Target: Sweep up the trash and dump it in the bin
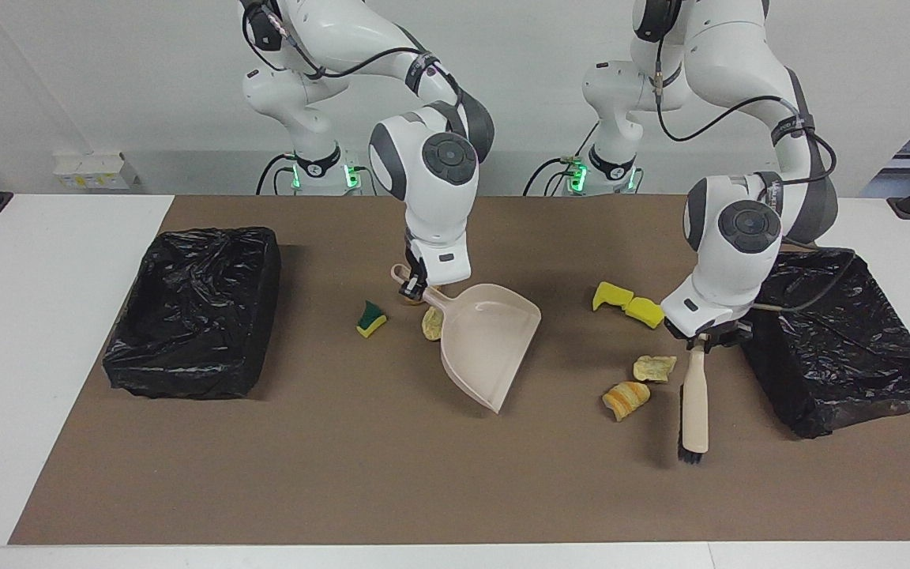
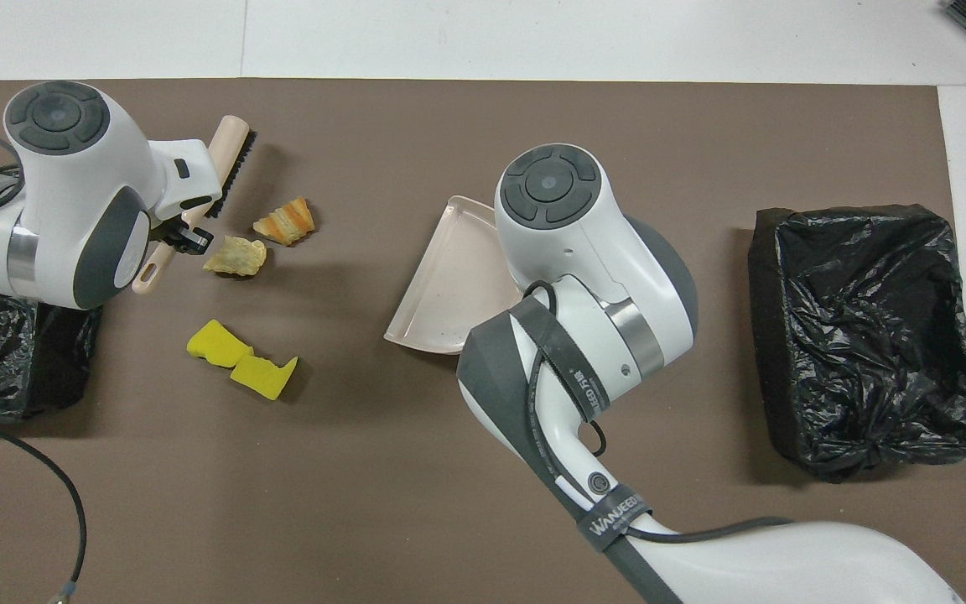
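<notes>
My right gripper [image 1: 415,286] is shut on the handle of the beige dustpan [image 1: 486,340], which is tilted with its mouth toward the left arm's end; its pan [image 2: 449,285] shows from above. A green-faced sponge bit [image 1: 371,318] and a tan lump [image 1: 431,322] lie beside it. My left gripper [image 1: 704,341] is shut on the brush [image 1: 694,403], bristles down near the mat. Beside the brush lie a pale tan lump [image 1: 654,367] and a striped orange lump [image 1: 626,399]. Two yellow sponge bits [image 1: 629,303] lie nearer to the robots.
One black-lined bin [image 1: 194,312] sits at the right arm's end of the brown mat, another [image 1: 842,340] at the left arm's end, close beside the brush. Bare mat [image 1: 344,474] stretches along the edge farthest from the robots.
</notes>
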